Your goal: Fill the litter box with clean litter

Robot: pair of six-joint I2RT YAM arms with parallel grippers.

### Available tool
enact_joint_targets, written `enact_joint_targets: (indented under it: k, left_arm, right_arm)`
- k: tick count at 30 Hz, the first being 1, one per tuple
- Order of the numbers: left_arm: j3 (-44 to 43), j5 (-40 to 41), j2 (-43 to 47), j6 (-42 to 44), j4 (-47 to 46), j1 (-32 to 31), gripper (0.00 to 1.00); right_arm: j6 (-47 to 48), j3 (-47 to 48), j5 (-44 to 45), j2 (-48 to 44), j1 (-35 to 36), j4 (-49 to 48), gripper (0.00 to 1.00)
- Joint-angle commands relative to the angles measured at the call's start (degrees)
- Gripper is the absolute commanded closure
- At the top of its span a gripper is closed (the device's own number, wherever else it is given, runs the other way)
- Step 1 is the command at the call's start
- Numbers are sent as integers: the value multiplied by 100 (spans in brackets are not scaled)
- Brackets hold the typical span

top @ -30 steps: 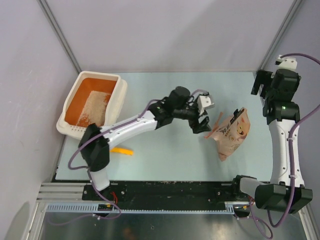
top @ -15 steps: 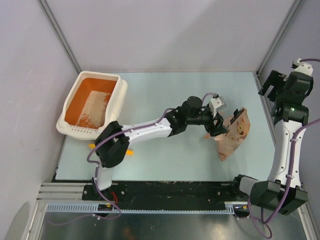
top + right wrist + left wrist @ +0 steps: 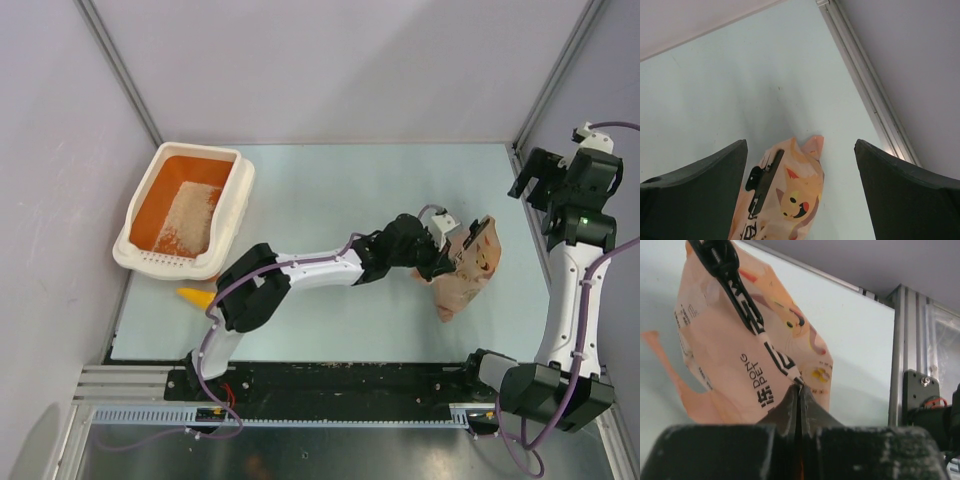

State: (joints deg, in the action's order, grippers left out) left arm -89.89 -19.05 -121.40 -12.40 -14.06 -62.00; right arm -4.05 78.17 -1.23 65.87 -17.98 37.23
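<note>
The cream litter box [image 3: 241,186] with its orange inside stands at the far left, and a patch of pale clean litter [image 3: 190,216] lies in it. A pink-beige cat-face bag [image 3: 468,272] lies on its side at the right, with a black clip strip [image 3: 740,290] along its mouth. My left gripper [image 3: 443,262] is stretched across to the bag's left edge. In its wrist view the left gripper [image 3: 799,387] is shut, pinching the bag [image 3: 725,350] where the strip ends. My right gripper [image 3: 533,182] hangs open high at the far right, above the bag [image 3: 790,200].
A yellow-orange scoop [image 3: 195,296] lies on the table near the litter box's front corner, beside the left arm's elbow. Aluminium frame rails [image 3: 865,80] run along the table's right side. Grey walls close in the back and sides.
My left arm has reached right to the bag and its jaws have shut on the bag's edge. The right arm shifted slightly near the right rail.
</note>
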Motion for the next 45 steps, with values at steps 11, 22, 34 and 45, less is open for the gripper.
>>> enact_joint_targets:
  k: [11,22,34,45]
  left_arm:
    - [173,-677,1180,1169,1071,908,100]
    - [955,-961,2560,3751,3250,2015,100]
    - [763,-889,2421,3772,3709,2570,46]
    - [-274,-1646,1304,3438,3709,2544,39]
  right_arm:
    - [-43,-179,-1360,14,-39,-146,12]
    - [1470,-223,-2794,453,1208,268,7]
    - [1460,-83,-2865,1174,2043,-383,4]
    - [1539,-48,-2751,1130,2088,-190,3]
